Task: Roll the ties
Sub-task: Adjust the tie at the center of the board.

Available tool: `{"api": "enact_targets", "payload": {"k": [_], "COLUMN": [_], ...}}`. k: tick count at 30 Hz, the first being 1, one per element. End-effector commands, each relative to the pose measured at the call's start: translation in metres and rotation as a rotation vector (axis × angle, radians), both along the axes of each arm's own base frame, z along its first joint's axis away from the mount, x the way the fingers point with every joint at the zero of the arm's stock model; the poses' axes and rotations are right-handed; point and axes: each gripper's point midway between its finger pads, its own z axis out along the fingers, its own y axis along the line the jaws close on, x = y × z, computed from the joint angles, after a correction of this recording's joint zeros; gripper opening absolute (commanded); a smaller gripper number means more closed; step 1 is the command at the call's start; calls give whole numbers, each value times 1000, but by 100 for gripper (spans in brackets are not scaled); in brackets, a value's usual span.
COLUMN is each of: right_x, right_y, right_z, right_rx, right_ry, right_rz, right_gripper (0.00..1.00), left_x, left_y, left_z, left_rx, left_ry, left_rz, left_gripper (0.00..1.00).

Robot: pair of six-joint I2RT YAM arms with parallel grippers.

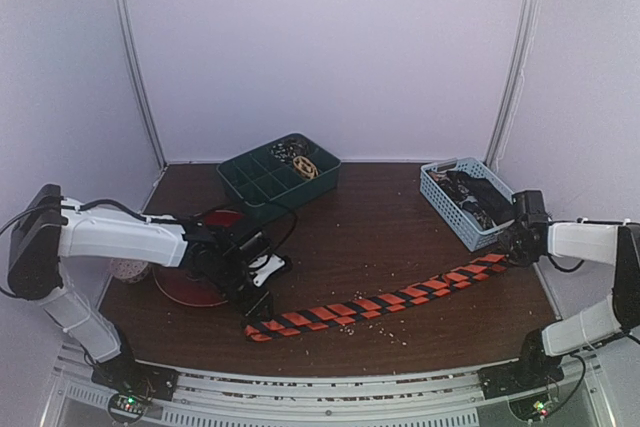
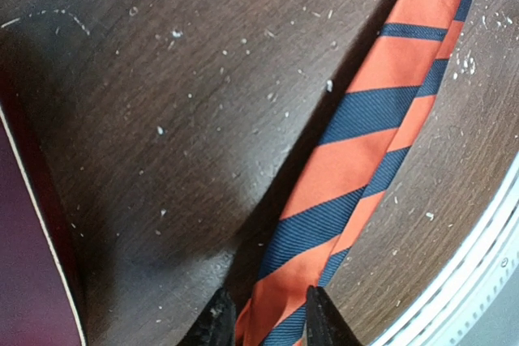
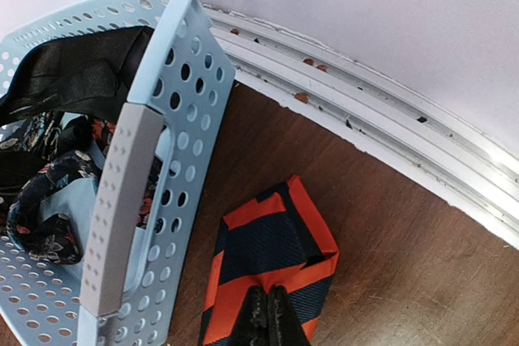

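One striped orange-red and black tie lies stretched across the table from near left to far right. My left gripper is at its narrow end. In the left wrist view the tie runs between the two fingers of the gripper, which are open on either side of it, and the fabric there sits slightly off the wood. My right gripper is at the wide end, and in the right wrist view its gripper is pinched shut on the folded tip of the tie. Dark patterned ties fill the blue basket.
The blue perforated basket stands just left of my right gripper, its wall close by. A green divided tray with coiled ties sits at the back centre. A red disc and a speckled ball lie under the left arm.
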Motion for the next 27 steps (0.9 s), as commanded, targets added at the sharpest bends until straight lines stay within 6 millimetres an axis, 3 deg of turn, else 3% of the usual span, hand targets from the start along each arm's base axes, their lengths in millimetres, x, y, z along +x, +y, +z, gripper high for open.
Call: {"api": "enact_targets", "payload": {"k": [1,10,16,21,27], "right_x": [-14,-14,-13,-9,-3], "right_y": [-10,-13,-15,-21,-26], "right_z": [-3,-10,-10,-5,-10], "right_rx": [-62,-81,-99,-135,-155], "right_ry": [37,49,53,39,39], "right_rz": [-15,-13,-16,-26,-33], "right_gripper": [0,0,0,0,0], "left_x": [-2,-7,-12,-14,-22], "left_y": [3,15,17,10,7], "left_z": [-1,-6,-6,7,9], "left_rx": [-26,28,32,-15,-41], "left_ry": [14,26,45,42,65], "left_rz": [49,55,27,-10,-56], "left_gripper": [31,34,0,0,0]}}
